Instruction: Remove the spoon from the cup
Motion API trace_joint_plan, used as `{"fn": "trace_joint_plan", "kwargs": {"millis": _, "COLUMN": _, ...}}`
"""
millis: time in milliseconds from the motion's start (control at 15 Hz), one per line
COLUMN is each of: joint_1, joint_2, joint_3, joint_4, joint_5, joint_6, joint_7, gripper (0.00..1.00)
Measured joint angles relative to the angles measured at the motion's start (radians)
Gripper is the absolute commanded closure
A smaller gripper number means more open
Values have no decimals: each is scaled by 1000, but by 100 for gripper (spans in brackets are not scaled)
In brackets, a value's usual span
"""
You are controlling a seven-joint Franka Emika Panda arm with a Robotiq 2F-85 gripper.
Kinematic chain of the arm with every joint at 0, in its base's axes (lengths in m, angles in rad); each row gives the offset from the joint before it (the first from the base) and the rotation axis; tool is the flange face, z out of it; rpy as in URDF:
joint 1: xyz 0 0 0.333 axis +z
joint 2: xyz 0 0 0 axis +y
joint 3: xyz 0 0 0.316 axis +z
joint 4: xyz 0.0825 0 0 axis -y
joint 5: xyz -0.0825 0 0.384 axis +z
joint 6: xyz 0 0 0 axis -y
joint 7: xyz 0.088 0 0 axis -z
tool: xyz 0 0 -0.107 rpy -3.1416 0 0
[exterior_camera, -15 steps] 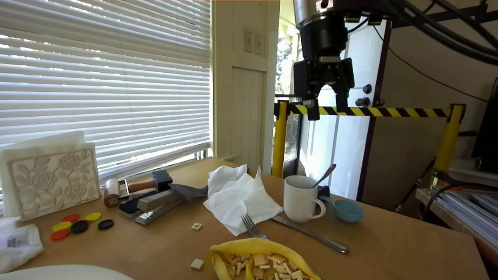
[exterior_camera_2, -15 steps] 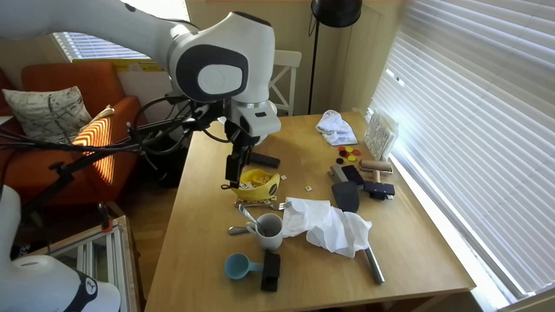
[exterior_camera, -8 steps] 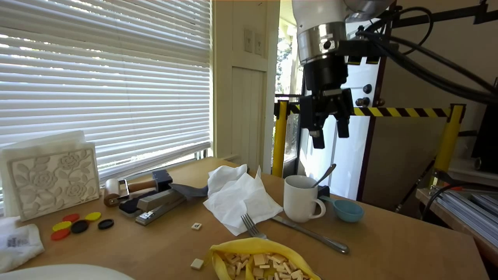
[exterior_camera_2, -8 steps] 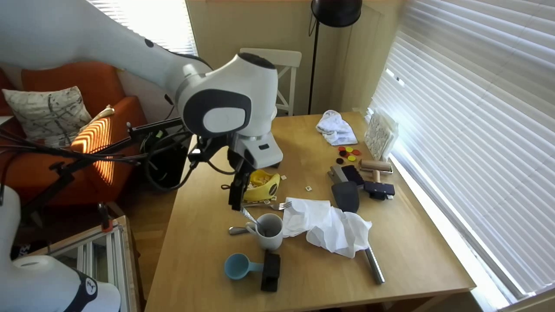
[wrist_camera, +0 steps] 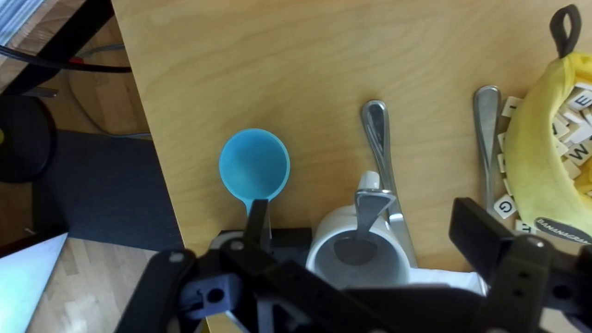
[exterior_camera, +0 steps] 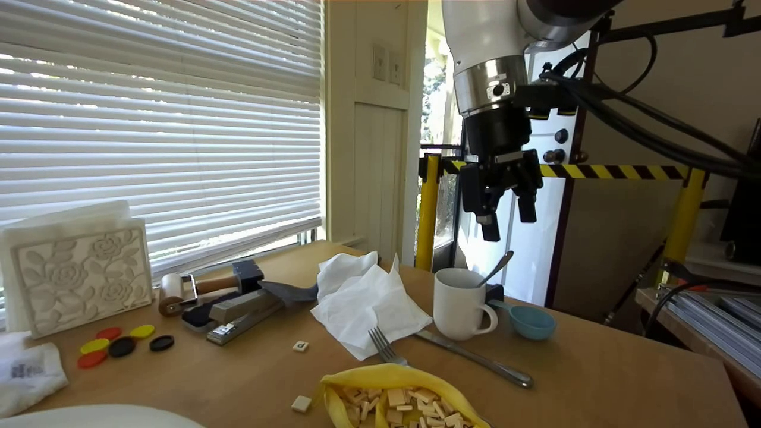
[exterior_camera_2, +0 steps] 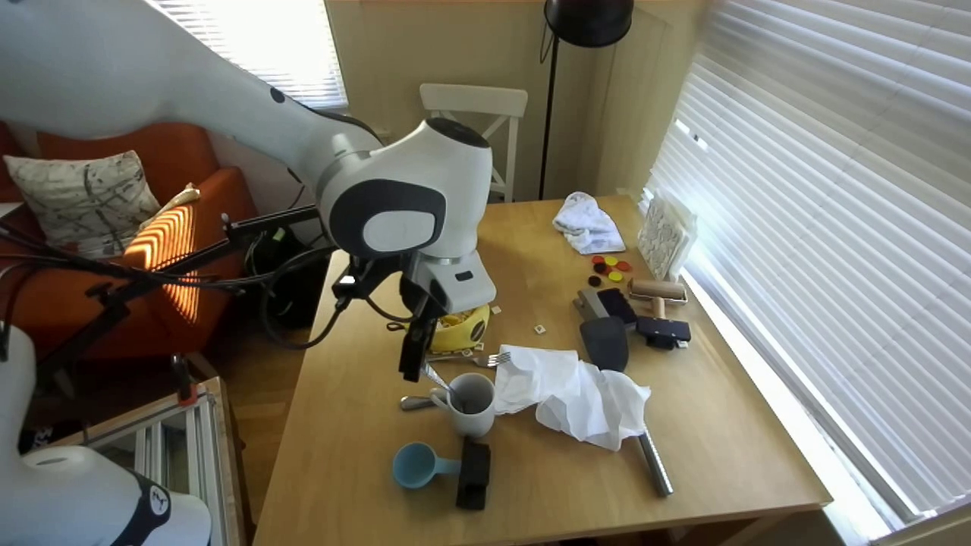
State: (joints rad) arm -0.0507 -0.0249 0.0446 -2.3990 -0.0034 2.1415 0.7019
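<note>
The white cup (exterior_camera: 455, 312) stands upright on the table in both exterior views (exterior_camera_2: 478, 422). The silvery spoon (exterior_camera: 497, 268) leans in it, its handle slanting out above the rim on the cup's handle side (exterior_camera_2: 437, 377). My gripper (exterior_camera: 509, 223) is open and empty, pointing down above the spoon's handle end, apart from it. In the wrist view the open fingers (wrist_camera: 360, 207) stand either side of the cup (wrist_camera: 335, 218) and the spoon (wrist_camera: 368, 210); the spoon's bowl lies inside the cup. The cup's near part is hidden by the gripper.
A blue scoop (wrist_camera: 254, 164) and a black block (exterior_camera_2: 473, 478) lie close beside the cup. A knife (exterior_camera: 475, 359) passes beside the cup, partly under white paper (exterior_camera: 371, 309). A fork (exterior_camera: 388, 349) and a yellow pouch of letter tiles (exterior_camera: 398, 374) lie nearby.
My gripper has come down toward the spoon's handle, with the larger part of the drop in the first half second. It stays open. The cup and spoon have not moved.
</note>
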Motion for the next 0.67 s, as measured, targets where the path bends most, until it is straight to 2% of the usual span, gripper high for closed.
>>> {"fn": "trace_joint_plan", "kwargs": {"millis": 333, "joint_1": 6, "joint_2": 28, "joint_3": -2, "joint_4": -7, "joint_5": 30, "joint_6": 44, "joint_7": -35, "gripper": 0}}
{"fn": "trace_joint_plan", "kwargs": {"millis": 400, "joint_1": 6, "joint_2": 37, "joint_3": -5, "joint_4": -7, "joint_5": 45, "joint_6": 57, "joint_7": -57, "gripper": 22}}
{"fn": "trace_joint_plan", "kwargs": {"millis": 533, "joint_1": 6, "joint_2": 54, "joint_3": -13, "joint_4": -7, "joint_5": 79, "joint_6": 81, "joint_7": -111, "gripper": 34}}
{"fn": "trace_joint_plan", "kwargs": {"millis": 667, "joint_1": 6, "joint_2": 69, "joint_3": -21, "joint_4": -7, "joint_5": 105, "joint_6": 102, "joint_7": -153, "gripper": 49}}
